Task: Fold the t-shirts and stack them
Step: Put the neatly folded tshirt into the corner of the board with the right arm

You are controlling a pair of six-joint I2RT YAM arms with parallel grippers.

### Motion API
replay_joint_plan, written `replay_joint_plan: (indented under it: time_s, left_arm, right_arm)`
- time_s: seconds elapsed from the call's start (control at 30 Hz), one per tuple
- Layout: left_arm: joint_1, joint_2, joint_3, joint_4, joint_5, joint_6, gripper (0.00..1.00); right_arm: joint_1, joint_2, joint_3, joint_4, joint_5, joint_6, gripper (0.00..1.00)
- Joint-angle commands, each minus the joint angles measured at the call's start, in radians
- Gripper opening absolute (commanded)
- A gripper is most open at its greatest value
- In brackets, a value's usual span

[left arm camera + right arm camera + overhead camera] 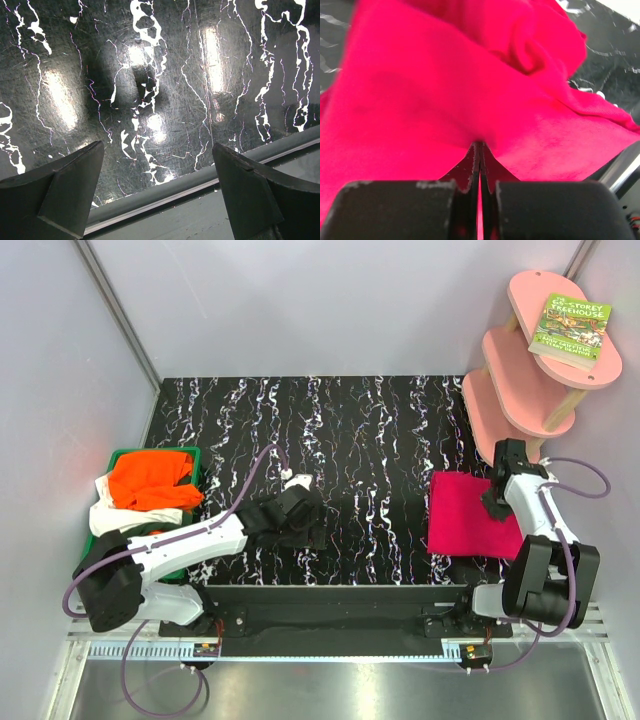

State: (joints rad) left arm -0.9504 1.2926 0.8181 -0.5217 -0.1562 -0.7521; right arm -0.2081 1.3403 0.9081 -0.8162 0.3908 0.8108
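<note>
A folded crimson-pink t-shirt (465,512) lies on the black marbled table at the right. My right gripper (497,502) is shut on a fold of it at its right side; in the right wrist view the pink cloth (445,100) fills the frame and is pinched between my fingertips (479,147). An orange t-shirt (150,480) and a white t-shirt (112,515) lie heaped in the green tray (190,455) at the left. My left gripper (300,515) is open and empty over the bare table near its front edge; in the left wrist view (157,170) nothing is between its fingers.
A pink tiered shelf (525,370) stands at the back right with a green book (570,328) on top. Grey walls close in the left, back and right. The table's front rail (200,187) runs just under my left gripper.
</note>
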Motion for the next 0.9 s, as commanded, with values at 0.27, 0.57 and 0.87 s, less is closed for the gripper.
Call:
replay_joint_plan:
  time_s: [0.27, 0.57, 0.87]
  left_arm:
    - [-0.005, -0.029, 0.023, 0.022, -0.011, 0.026, 0.95]
    - [-0.005, -0.052, 0.004, 0.029, -0.022, 0.031, 0.96]
    - [-0.007, -0.070, -0.003, 0.042, -0.026, 0.011, 0.98]
  right_arm:
    - [-0.129, 0.048, -0.100, 0.012, -0.193, 0.172, 0.00]
    - [-0.067, -0.104, -0.069, 0.274, -0.308, -0.136, 0.02]
    - [0.058, -0.302, -0.035, 0.377, -0.348, -0.215, 0.64]
